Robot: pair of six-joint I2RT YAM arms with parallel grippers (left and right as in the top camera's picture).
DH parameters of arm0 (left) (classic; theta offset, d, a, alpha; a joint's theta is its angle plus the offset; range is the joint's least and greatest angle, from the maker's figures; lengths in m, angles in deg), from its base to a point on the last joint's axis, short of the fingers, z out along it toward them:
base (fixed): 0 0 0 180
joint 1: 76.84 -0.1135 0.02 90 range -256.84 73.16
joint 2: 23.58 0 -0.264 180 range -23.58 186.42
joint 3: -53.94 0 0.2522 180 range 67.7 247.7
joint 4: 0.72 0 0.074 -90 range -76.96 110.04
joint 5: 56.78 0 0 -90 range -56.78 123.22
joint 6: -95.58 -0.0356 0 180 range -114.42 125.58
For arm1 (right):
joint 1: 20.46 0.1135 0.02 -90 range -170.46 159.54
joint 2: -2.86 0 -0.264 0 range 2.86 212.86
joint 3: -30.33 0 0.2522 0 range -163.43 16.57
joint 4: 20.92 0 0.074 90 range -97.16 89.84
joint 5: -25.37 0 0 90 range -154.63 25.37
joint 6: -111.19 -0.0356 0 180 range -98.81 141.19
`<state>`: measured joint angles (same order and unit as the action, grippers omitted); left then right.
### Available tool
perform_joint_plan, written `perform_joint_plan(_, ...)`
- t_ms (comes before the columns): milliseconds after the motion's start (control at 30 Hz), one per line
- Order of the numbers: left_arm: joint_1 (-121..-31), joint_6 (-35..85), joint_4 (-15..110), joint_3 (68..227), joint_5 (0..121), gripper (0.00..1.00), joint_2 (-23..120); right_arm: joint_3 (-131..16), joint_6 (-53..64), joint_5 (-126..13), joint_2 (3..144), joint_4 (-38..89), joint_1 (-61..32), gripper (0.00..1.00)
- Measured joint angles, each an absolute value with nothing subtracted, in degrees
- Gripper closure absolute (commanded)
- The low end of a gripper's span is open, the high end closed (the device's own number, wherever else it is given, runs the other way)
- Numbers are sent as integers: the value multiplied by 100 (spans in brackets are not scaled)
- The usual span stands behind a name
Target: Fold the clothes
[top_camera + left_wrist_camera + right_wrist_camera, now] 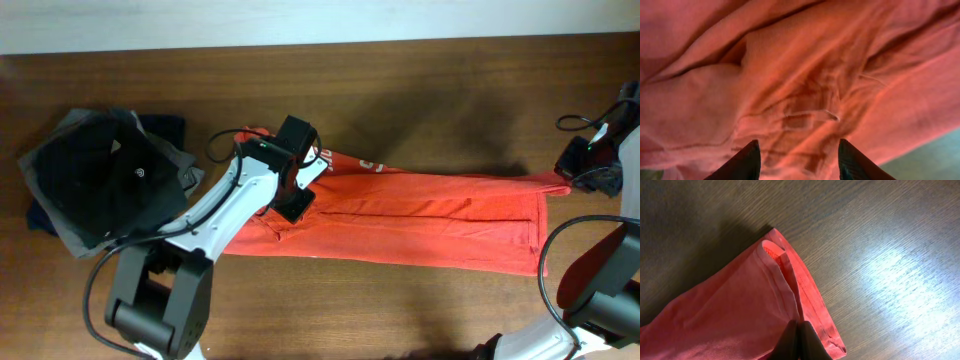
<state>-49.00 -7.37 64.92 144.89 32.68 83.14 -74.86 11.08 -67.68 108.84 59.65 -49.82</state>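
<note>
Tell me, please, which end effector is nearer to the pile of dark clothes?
Left. The left end effector hangs over the end of the red shirt next to the pile of dark clothes; the right end effector pinches the shirt's opposite end, much farther away.

Left arm (225, 200) stretched up-right from base; left tool (799, 147) pointing down, fingers (747, 161) spread apart. Right arm (597, 285) bent; right tool (799, 341) pinched closed on shirt (730, 315) hem.
</note>
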Motion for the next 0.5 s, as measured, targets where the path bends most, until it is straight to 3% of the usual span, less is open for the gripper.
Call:
perform_joint_plan(167, -4900, -991, 6319, 14483, 3299, 57, 8517, -7489, 1108, -6768, 10884, 5858, -4982, 96)
perform_joint_plan(500, -4693, -1222, 6171, 14480, 3340, 57, 8978, -7486, 1108, -6768, 10884, 5836, -4982, 96)
